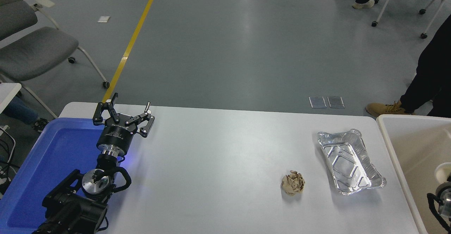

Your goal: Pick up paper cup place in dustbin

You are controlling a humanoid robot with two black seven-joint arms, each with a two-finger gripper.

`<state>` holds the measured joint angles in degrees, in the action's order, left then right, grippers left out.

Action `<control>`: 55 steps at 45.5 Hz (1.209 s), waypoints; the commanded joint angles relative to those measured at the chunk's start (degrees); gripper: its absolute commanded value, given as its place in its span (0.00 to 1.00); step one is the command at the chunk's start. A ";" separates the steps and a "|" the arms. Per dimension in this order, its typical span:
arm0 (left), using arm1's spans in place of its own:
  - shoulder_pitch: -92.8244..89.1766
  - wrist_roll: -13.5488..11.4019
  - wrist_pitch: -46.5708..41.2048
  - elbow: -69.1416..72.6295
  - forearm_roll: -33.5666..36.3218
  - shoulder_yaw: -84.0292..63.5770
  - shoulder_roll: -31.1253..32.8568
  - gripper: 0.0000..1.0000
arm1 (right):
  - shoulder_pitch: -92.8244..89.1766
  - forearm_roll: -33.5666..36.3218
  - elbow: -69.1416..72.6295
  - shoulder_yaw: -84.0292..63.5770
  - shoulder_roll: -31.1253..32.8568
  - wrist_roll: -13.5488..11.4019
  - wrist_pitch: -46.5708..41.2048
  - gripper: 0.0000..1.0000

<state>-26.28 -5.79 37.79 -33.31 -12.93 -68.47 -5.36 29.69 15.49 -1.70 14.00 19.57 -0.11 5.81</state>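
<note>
A small white round thing, apparently the paper cup (442,170), shows at the right edge, inside the outline of the beige dustbin (387,135). Part of my right arm (443,197) pokes in just below it, over the dustbin; only a black cable loop and a silvery joint show. I cannot tell whether the cup is held or loose. My left gripper (127,104) is parked open and empty at the table's far left.
A blue tray (53,156) lies under the left arm. A crumpled brown paper ball (292,183) and a silver foil tray (348,161) lie right of centre. A person's legs and boot (385,109) stand beyond the far right corner. A chair stands at the far left.
</note>
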 commanded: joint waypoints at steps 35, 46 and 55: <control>0.00 -0.01 0.00 0.00 0.01 0.00 0.00 0.99 | 26.29 -27.34 50.37 -4.24 31.75 -0.68 -3.35 1.00; 0.00 0.08 0.00 0.00 0.01 0.09 0.00 0.99 | 51.14 -31.40 62.60 -31.46 34.66 -0.51 -6.07 1.00; 0.00 0.08 0.00 0.00 0.01 0.09 0.00 0.99 | 77.78 -29.38 72.62 -57.05 30.19 0.11 -9.94 1.00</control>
<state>-26.28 -5.71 37.79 -33.31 -12.92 -68.41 -5.37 79.41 -13.15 58.30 -16.59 51.86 -0.38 -0.57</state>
